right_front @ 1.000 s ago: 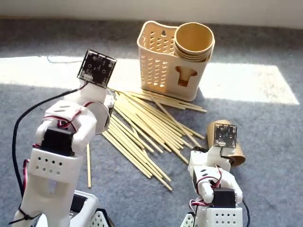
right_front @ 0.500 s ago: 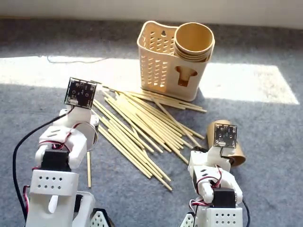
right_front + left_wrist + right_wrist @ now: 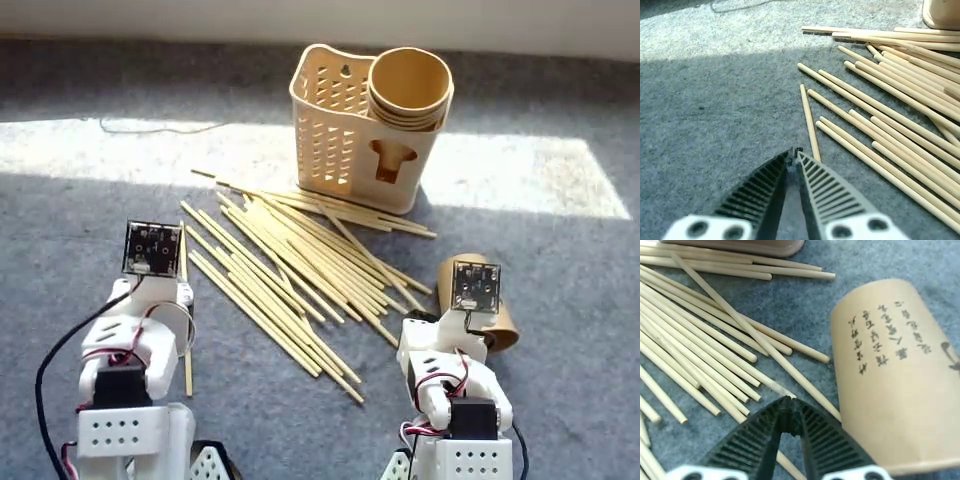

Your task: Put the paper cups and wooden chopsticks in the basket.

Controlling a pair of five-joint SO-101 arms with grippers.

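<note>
**Both jaws clenched and empty; one cup and the sticks lying outside the basket**

High view: the basket is standing well beyond both sets of jaws, with stacked paper cups filling one end, probably leaving the other end for sticks. The wooden chopsticks are lying fanned across the worktop between jaws and basket.

Left wrist view: the left jaws are pressing together on nothing. A lone chopstick is lying just ahead of their tips, a closeness the overhead arm is partly hiding.

Right wrist view: the right jaws are likewise clenched and empty. The fallen paper cup is lying on its side just beside their tips, which the wrist camera is mostly covering from above.
</note>
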